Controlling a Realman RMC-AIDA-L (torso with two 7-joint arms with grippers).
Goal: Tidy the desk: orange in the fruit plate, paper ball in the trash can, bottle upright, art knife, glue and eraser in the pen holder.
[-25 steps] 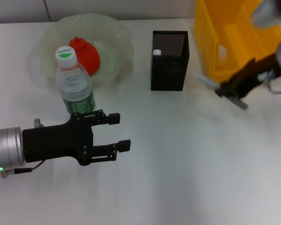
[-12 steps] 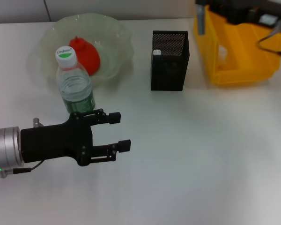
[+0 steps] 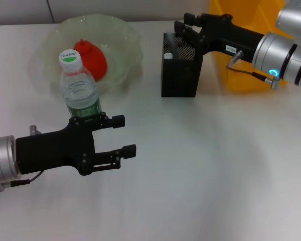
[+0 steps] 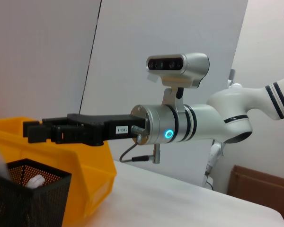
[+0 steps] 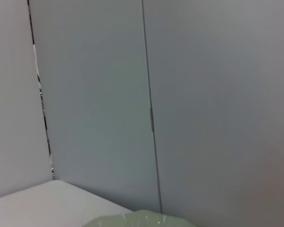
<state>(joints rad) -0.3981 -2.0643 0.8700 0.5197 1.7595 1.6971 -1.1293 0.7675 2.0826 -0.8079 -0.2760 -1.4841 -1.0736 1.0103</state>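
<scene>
Two arms in view over white desk (image 3: 205, 165). Largest item: yellow trash can (image 3: 251, 65) at far right, partly hidden behind right forearm; seen in left wrist view too (image 4: 92, 165), just beside and behind pen holder. Next: pale-green fruit plate (image 3: 121, 37) at far left, ruffled rim, holding orange (image 3: 93, 57); a strip of the rim also at edge of right wrist view (image 5: 137, 220). Bottle (image 3: 80, 93) upright, cap on, just in front of fruit plate, overlapping its near rim in head view. Black mesh pen holder (image 3: 181, 75) upright, between fruit plate and trash can; small white-capped item (image 3: 167, 55) poking up inside at one corner, identity not clear; same white tip visible in left wrist view (image 4: 35, 180). Paper ball and eraser not made out anywhere. Right gripper (image 3: 188, 26) stretched roughly level from the right, raised over far rim of pen holder, fingers pointing left; jaws slightly apart, nothing between them. Same gripper in left wrist view (image 4: 33, 132), above pen holder, not touching. Left gripper (image 3: 125, 135) low over desk near front left, reaching toward right, just in front of bottle base, contact not discernible; jaws wide apart, holding nothing.
</scene>
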